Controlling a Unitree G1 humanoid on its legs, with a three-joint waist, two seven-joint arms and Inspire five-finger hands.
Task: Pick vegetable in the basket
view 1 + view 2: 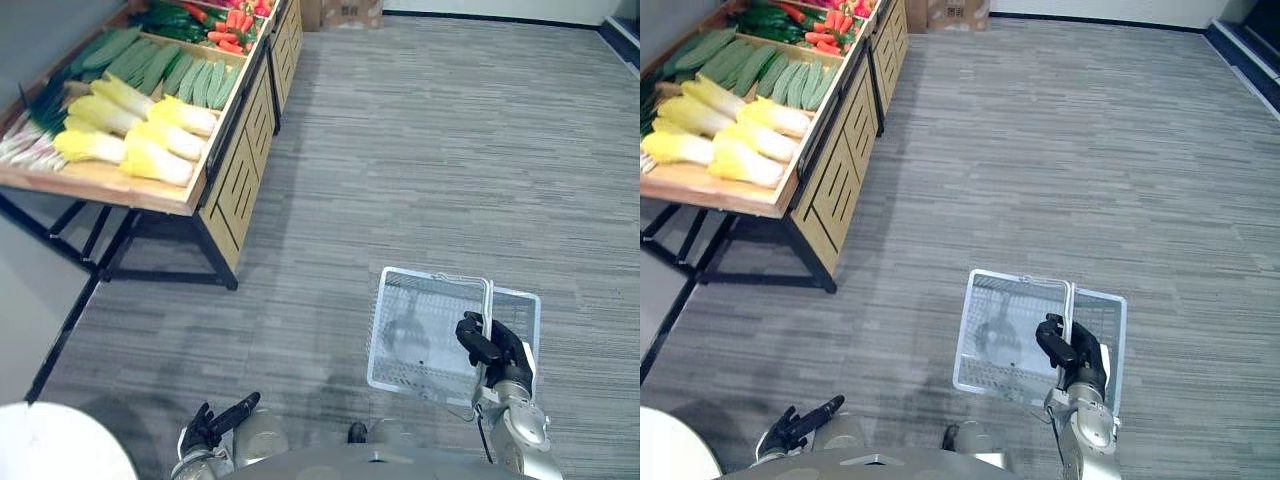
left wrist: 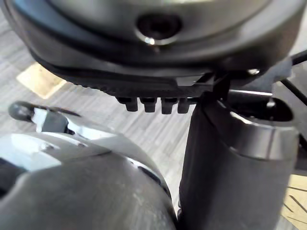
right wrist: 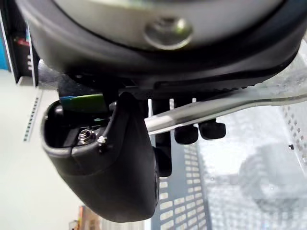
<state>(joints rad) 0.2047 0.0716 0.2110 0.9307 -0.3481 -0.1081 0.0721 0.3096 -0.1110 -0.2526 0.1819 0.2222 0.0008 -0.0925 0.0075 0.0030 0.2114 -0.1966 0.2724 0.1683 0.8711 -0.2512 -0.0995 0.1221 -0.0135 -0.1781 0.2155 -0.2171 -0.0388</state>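
Observation:
My right hand (image 1: 492, 345) is shut on the metal handle (image 3: 216, 108) of a white wire basket (image 1: 386, 300), which hangs low at my right front over the carpet. The basket's mesh bottom is bare. The vegetables lie on a wooden display stand (image 1: 230, 170) at the far left: yellow napa cabbages (image 1: 130, 130) nearest, green cucumbers (image 1: 190, 75) behind them, and red peppers (image 1: 230, 30) at the back. My left hand (image 1: 215, 425) hangs low at my left side with relaxed fingers and holds nothing. Both hands are well away from the stand.
Green onions (image 1: 40, 110) lie at the stand's left edge. Black metal legs (image 1: 110, 250) brace the stand underneath. A cardboard box (image 1: 340, 12) sits on the floor at the back. A white round object (image 1: 50, 445) is at the lower left. Grey carpet (image 1: 430, 150) spreads ahead.

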